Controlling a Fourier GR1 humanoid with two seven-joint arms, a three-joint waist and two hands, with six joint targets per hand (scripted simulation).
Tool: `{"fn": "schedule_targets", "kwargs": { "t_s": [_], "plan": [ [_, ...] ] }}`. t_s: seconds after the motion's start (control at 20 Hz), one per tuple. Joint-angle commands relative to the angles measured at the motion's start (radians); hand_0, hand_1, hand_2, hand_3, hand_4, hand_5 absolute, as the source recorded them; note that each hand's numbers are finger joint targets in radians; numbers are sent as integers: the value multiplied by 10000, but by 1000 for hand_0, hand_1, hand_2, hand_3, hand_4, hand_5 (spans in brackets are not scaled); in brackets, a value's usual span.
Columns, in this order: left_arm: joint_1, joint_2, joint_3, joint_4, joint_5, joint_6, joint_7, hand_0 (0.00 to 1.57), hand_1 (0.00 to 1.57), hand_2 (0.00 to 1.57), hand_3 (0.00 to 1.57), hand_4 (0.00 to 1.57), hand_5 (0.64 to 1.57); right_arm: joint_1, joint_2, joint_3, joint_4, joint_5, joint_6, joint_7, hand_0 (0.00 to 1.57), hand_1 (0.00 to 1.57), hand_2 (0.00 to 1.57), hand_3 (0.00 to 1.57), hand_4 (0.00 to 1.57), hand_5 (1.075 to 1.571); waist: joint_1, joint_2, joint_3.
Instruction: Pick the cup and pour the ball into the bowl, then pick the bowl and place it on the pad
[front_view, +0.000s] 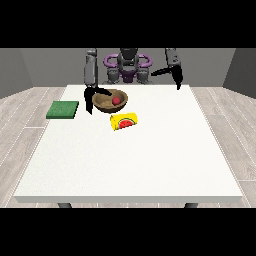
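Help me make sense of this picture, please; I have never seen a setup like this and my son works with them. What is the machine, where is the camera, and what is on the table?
The machine is a humanoid robot standing behind a large white table. The camera stands across the table, facing it, so its arms reach towards you.

On the table lie four things. A brown bowl sits near the robot with a small red ball inside it. Just in front of the bowl a yellow cup lies on its side, so the pouring looks done. A flat green pad lies apart at the view's left.

The hand at the view's left is at the bowl's rim; whether it grips it is too small to tell. The hand at the view's right hangs above the table's far edge, holding nothing.
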Motion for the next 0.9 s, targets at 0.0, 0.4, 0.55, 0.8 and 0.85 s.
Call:
{"fn": "schedule_targets", "kwargs": {
  "t_s": [0.0,0.4,0.55,0.8,0.85],
  "plan": [
    [109,412,518,26,236,-327,-123,0,0,0,0,0,1565,127,359,301,513,82,-11,-484,0,0,0,0,64,1562,-274,-161,-1],
    [-275,220,33,-640,219,-527,-28,0,0,0,0,519,1557,821,-471,496,1361,1606,-3409,644,1571,1571,1571,1506,893,1526,868,737,-49],
    [-12,-94,-324,-616,122,-576,-128,0,0,0,0,655,1531,913,-614,964,1240,2446,-4532,1066,1571,1571,1571,1562,938,1558,1160,490,-56],
    [-175,48,127,23,437,-674,283,0,0,0,0,934,1436,87,-779,1484,703,2977,-5064,3657,1571,1571,1571,1179,892,1567,690,-642,-47],
    [271,269,245,303,414,-776,77,0,0,0,0,955,1423,158,-481,1802,552,3227,-5298,4069,1571,1571,1571,1047,862,1567,590,-1051,-46]
  ]
}}
